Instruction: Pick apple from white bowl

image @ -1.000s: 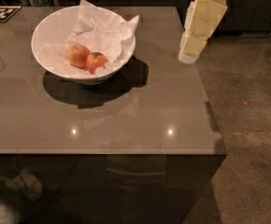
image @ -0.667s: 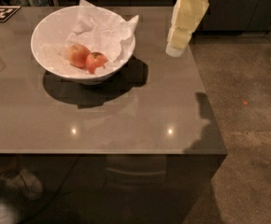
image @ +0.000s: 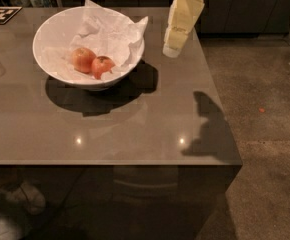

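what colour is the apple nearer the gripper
Deep red-orange, camera view: the apple sits in the white bowl, the gripper hanging to its right.

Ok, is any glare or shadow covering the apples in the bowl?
Camera view: two small glints sit on the table near its front edge, clear of the white bowl; the bowl's dark shadow spreads toward the camera and right; the apple is plainly lit; the tool hangs right of the bowl, its shadow on the table's right edge.
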Controlling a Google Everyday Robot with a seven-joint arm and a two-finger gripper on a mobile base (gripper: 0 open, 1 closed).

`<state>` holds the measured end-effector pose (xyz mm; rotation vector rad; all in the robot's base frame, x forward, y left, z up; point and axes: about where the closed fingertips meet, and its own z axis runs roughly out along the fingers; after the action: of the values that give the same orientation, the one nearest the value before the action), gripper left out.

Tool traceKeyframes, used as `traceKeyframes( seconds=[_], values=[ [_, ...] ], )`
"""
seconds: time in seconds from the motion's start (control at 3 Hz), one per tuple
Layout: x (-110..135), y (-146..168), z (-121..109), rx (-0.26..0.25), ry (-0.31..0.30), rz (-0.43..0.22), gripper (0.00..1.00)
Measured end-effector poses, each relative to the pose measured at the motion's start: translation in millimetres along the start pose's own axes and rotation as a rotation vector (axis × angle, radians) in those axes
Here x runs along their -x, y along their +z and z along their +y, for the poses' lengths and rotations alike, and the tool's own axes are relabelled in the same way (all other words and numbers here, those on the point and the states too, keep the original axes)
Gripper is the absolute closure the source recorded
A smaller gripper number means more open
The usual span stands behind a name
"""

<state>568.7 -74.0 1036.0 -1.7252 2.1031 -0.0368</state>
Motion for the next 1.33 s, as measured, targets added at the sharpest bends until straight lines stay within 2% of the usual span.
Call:
traceKeyframes(
  seconds=[0.33,0.67,1.0,1.33],
  values=[
    [28,12,-3,0.011,-0.023,-0.05,0.0],
    [61,13,-3,0.009,-0.086,-0.05,0.0],
    [96,23,-4,0.04,-0.152,-0.05,0.0],
    [111,25,-7,0.027,-0.167,-0.074,0.0]
  ],
)
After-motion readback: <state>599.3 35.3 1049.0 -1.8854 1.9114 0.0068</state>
